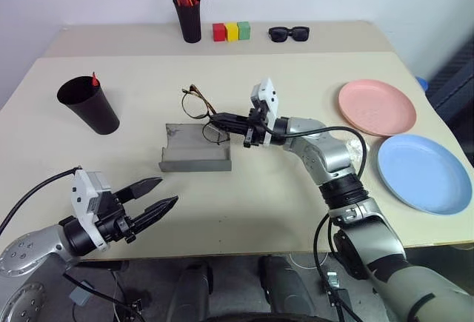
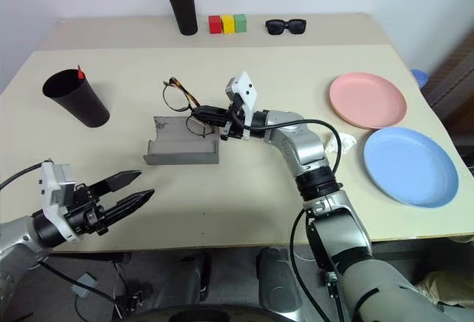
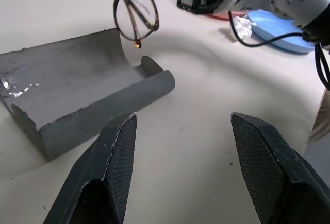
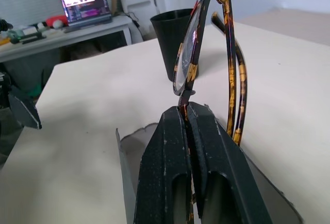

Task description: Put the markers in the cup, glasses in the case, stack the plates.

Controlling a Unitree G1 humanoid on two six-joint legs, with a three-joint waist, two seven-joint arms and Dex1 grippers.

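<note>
My right gripper [image 1: 215, 121] is shut on the glasses [image 1: 196, 104], pinching the thin dark frame by one lens rim. It holds them just above the far edge of the open grey case [image 1: 194, 161], with the temple arms folded. The black cup [image 1: 89, 105] stands at the left of the table, and a red marker tip [image 1: 95, 79] pokes above its rim. The pink plate [image 1: 376, 107] and the blue plate [image 1: 424, 172] lie side by side at the right, apart. My left gripper [image 1: 168, 191] hovers open near the front left edge, short of the case [image 3: 77, 80], with nothing in it.
At the back stand a black pen holder with orange-red pens [image 1: 188, 12], three coloured blocks [image 1: 231, 32] and black sunglasses [image 1: 289, 34]. A small crumpled white scrap [image 2: 344, 141] lies beside the right forearm, near the plates.
</note>
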